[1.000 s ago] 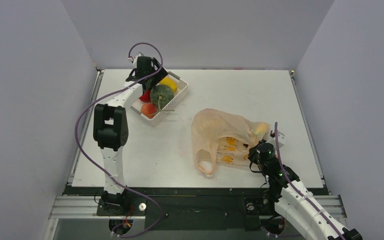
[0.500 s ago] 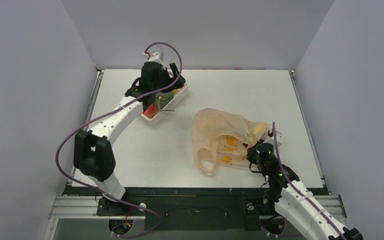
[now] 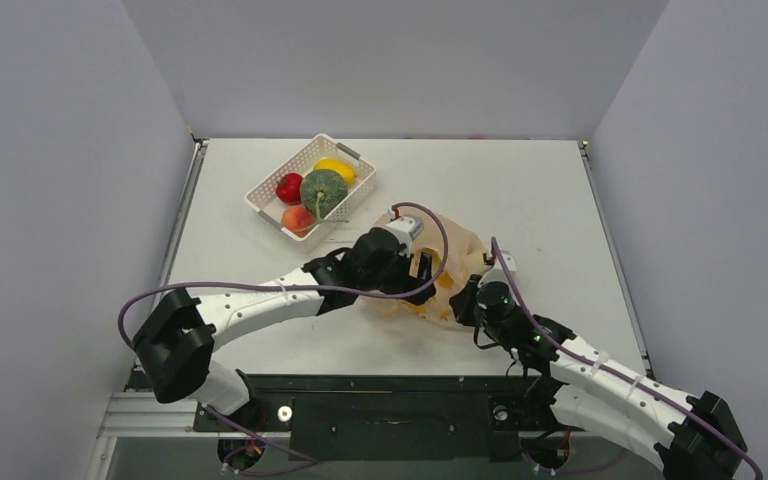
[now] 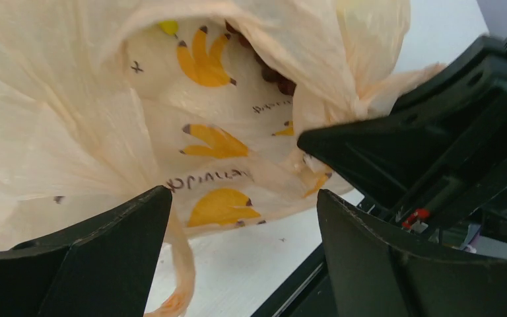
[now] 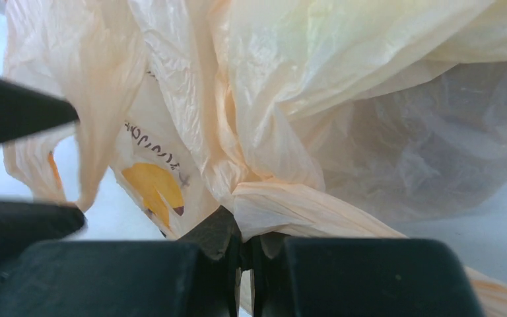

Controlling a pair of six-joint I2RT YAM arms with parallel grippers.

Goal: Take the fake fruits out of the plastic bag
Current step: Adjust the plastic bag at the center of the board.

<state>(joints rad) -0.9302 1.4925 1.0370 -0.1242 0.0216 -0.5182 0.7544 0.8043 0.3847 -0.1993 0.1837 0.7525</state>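
Centre-front, plastic bag [image 3: 465,245] — right gripper [image 5: 245,246] pinching edge

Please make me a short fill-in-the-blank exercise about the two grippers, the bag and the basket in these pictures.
1. The right gripper is ____ on a fold of the plastic bag.
2. The left gripper faces the bag with its jaws ____.
3. The melon in the white basket is dark ____.
Missing words: shut; open; green.
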